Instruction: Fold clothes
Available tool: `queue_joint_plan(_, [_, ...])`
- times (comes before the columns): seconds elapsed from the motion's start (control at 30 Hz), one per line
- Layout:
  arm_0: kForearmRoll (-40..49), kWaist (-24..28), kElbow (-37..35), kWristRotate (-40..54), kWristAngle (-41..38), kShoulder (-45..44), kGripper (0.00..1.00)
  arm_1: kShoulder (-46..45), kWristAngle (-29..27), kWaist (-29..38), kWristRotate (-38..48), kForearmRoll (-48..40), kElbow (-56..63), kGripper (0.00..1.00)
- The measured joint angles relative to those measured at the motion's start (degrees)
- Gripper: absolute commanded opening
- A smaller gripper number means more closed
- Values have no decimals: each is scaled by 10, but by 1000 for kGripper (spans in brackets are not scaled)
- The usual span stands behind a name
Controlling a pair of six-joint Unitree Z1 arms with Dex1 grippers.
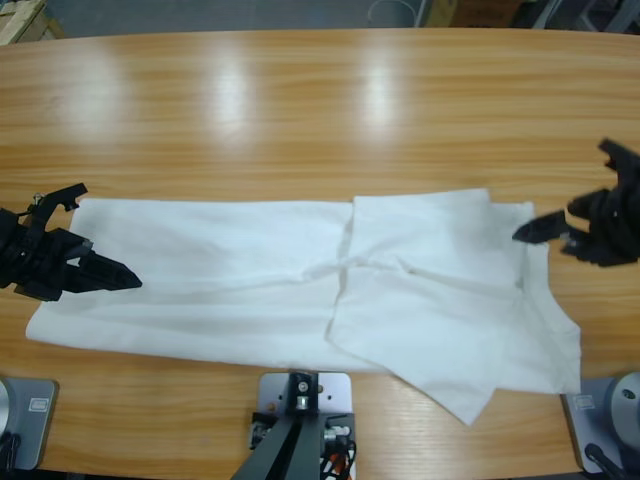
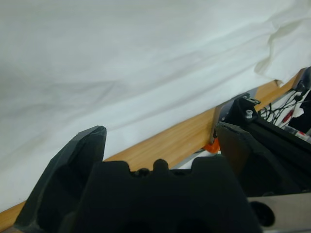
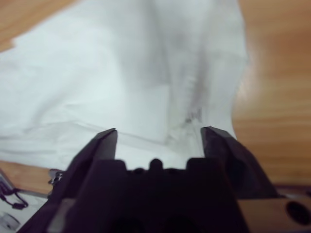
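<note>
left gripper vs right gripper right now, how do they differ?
The left gripper sits at the shirt's flat single-layer end; the right gripper is at the folded, layered end. The left gripper's jaws stand wider apart in the high view than the right gripper's. Shared: both are black, open, holding nothing, and point inward over the white cloth on the wooden table.

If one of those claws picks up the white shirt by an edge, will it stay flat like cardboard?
Probably not. The white shirt lies creased and folded over itself, so it likely droops from the left gripper or the right gripper. It looks thin, probably light, and may slide on the smooth table.
</note>
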Motion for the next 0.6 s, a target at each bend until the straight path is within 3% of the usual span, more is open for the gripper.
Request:
queue_joint_plan(0.03, [0,0,0,0,0,-1,158,1,2,0,-11,-2,-6,0])
queue_joint_plan(0.07, [0,0,1,0,0,-3,1,4,5,0,-18,-4,-10,0])
queue_joint_plan(0.2, [-22,0,12,-24,6,-13,0,45,28,1,-29,-39,-17,0])
queue_joint_plan(0.33, [-73,0,25,-76,64,-13,0,87,44,4,-31,-68,-17,0])
queue_joint_plan(0.6, [-132,-6,35,-99,128,33,0,91,52,7,-31,-73,-17,0])
